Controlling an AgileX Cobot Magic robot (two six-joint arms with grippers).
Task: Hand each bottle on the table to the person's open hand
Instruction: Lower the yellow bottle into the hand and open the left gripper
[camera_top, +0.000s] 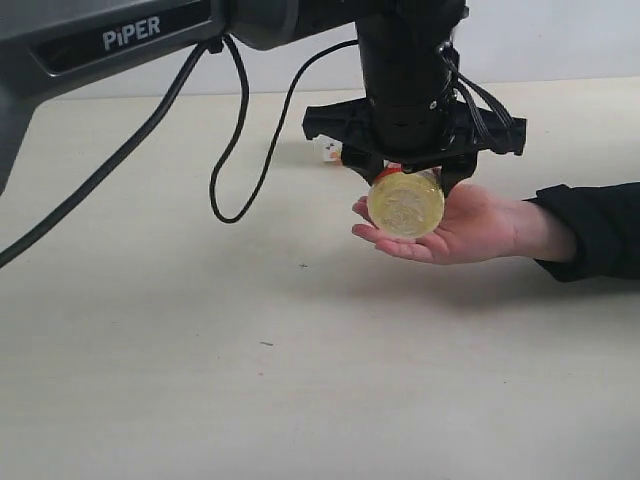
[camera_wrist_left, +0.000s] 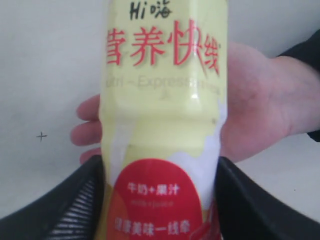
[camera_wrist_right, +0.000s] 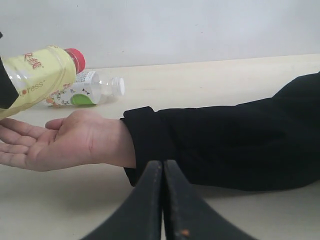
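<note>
**A:** What does the left gripper (camera_wrist_left: 160, 200) have?

**B:** A small yellow plastic bottle (camera_wrist_left: 165, 115) with a red cap (camera_wrist_right: 75, 59). It has red Chinese lettering across the label and a red patch lower down. The black ribbed fingers (camera_wrist_left: 70, 210) are clenched on its two sides. In the exterior view its round base faces the camera.

**A:** And where is it?

**B:** In the air, tilted with the cap end higher, just above the person's open hand (camera_top: 465, 228). The hand lies palm up, and the right wrist view shows a thin gap over the fingertips.

**A:** The right gripper (camera_wrist_right: 162, 167)?

**B:** Its two dark fingers are pressed flat together with nothing between them. It sits well above the table, near the black sleeve (camera_wrist_right: 225, 145).

**A:** Any room to move?

**B:** The sleeve lies across the right side of the pale beige table (camera_top: 150, 380). A black cable (camera_top: 235, 150) hangs in a loop from the left arm, left of the hand. The near half of the tabletop is open. Behind the hand a whitish bottle with a green-marked label (camera_wrist_right: 85, 92) lies on its side, white cap pointing toward the sleeve, well apart from the palm. I cannot tell whether another lies behind it.

**A:** The surface?

**B:** Matte, with faint grain and a few tiny dark specks (camera_top: 303, 266). A plain pale wall (camera_wrist_right: 200, 25) rises at the far edge.
</note>
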